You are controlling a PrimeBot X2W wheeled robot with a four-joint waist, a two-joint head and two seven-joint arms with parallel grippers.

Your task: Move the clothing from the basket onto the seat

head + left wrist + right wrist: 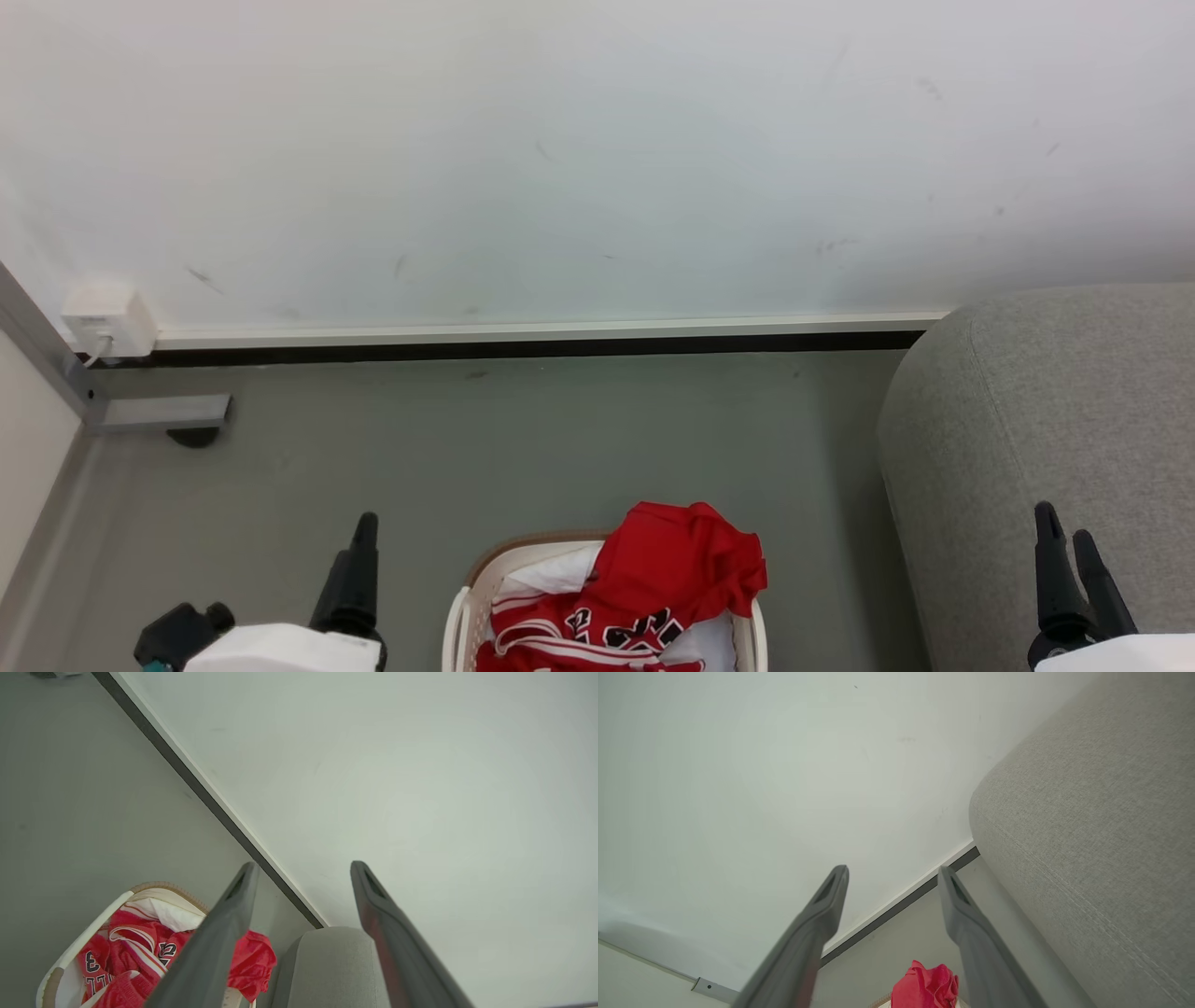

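Note:
The basket is a small white one with a brown rim, standing on the floor at the bottom centre of the head view. The clothing, bright red with white stripes and black-and-white lettering, is heaped in it and hangs over the far right rim. To its right rises the grey fabric seat. My left gripper hangs left of the basket, open and empty. Over the seat's front, my right gripper is also open and empty. The left wrist view shows the left gripper, clothing, basket and seat. The right wrist view shows the right gripper, clothing and seat.
A white wall with a dark baseboard closes the far side. A white socket box and a grey metal bracket sit in the left corner. Grey floor stretches between the basket and the wall.

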